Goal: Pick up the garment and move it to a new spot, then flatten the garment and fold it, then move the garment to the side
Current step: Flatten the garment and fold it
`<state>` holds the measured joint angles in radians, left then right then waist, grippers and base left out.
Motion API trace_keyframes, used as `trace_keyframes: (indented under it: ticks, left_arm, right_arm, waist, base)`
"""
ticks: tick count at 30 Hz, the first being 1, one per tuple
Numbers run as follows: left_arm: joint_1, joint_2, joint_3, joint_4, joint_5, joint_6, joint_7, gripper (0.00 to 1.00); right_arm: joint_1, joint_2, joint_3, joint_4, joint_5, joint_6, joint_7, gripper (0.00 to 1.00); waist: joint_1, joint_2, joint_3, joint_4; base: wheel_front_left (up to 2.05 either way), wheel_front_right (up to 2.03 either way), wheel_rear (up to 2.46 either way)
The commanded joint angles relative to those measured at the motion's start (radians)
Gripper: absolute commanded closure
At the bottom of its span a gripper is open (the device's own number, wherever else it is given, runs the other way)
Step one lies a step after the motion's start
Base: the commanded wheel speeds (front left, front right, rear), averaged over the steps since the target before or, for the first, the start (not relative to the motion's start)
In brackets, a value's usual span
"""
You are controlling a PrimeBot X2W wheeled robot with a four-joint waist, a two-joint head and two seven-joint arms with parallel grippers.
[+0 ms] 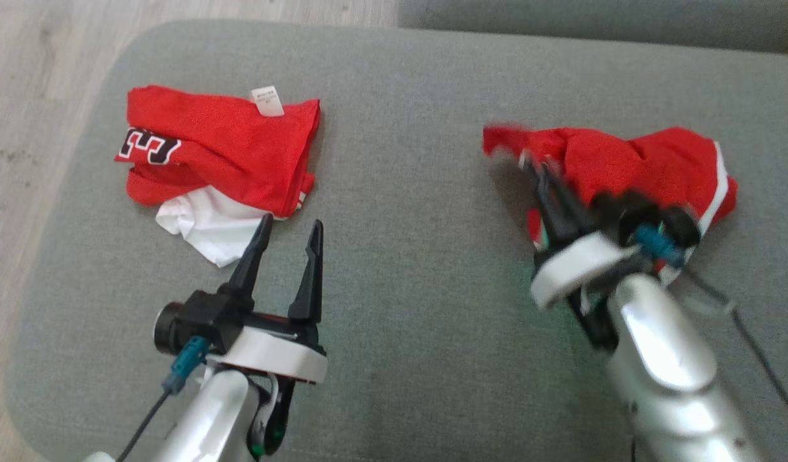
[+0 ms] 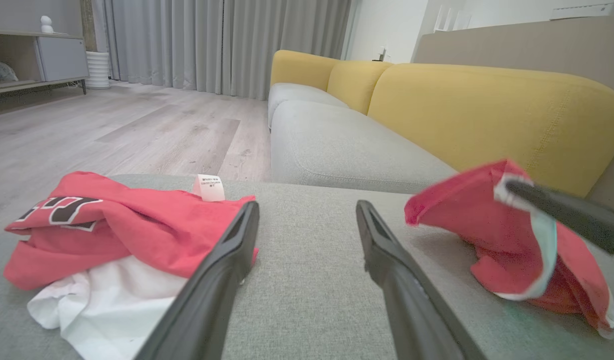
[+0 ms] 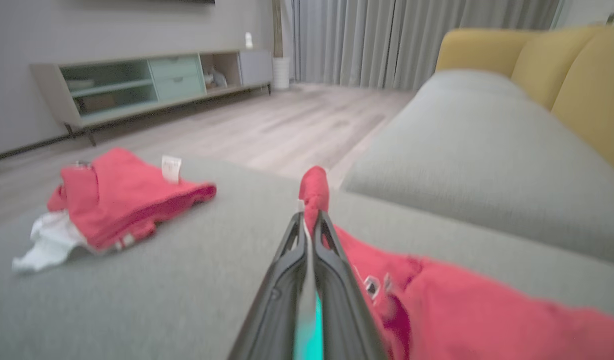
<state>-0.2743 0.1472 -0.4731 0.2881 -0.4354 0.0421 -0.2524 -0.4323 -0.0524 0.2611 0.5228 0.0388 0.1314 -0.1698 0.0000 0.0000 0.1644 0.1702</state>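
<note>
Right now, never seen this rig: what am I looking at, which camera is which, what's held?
A two-armed wheeled robot works over a grey cushion. One picture looks down from its head; the other two look along each arm's fingers from the wrist. Two red garments lie on the cushion. The left garment, red with white under it and a white tag, lies untouched; the left gripper sits open just short of it. The right gripper is shut on an edge of the right garment, pinching a fold of red cloth. A yellow-backed sofa stands beyond.
</note>
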Motion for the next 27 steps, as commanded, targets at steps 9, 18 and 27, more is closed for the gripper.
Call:
trace_keyframes:
  ticks: [9,18,27]
  left_arm:
    - [0.044,-0.017,0.068,-0.014,0.03,-0.011,-0.009,0.0]
    - [0.088,-0.014,0.103,-0.03,0.04,-0.005,-0.009,0.0]
    - [0.091,-0.013,0.108,-0.044,0.057,-0.014,-0.009,0.0]
  right_arm:
    - [-0.362,0.002,-0.014,-0.037,0.147,-0.001,-0.062,1.0]
    - [-0.491,0.002,-0.146,-0.077,0.219,-0.001,-0.09,1.0]
    - [-0.104,0.002,-0.434,-0.077,0.22,-0.001,-0.008,1.0]
  waist:
    - [0.0,0.0,-0.103,0.036]
    - [0.0,0.0,-0.129,-0.009]
    - [0.0,0.0,-0.105,-0.113]
  base:
    - [0.0,0.0,0.0]
    - [0.0,0.0,0.0]
    - [0.0,0.0,0.0]
